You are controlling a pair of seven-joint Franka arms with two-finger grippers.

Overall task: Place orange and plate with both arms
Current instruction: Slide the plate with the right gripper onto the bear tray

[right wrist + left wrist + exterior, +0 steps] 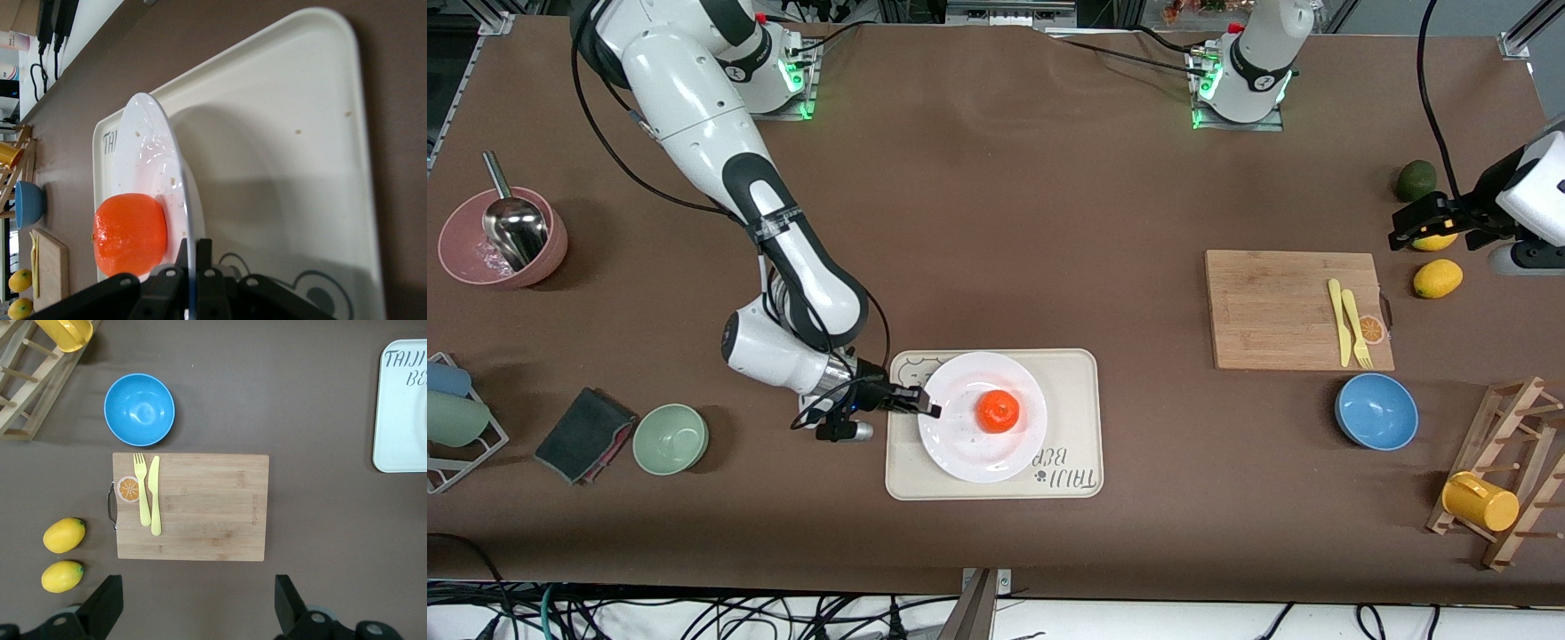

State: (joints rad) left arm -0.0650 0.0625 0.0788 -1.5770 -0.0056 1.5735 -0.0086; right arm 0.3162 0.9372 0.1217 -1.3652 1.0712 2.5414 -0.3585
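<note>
Right gripper (927, 407) on plate (960, 444) rim

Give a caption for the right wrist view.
Right pincer shut on the rim of the plate, orange on it, above the tray.

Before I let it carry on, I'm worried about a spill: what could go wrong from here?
The right end effector is shut on only the rim of the plate, which looks tilted above the tray. The loose orange could roll off, or the glossy rim could slip from the grip.
</note>
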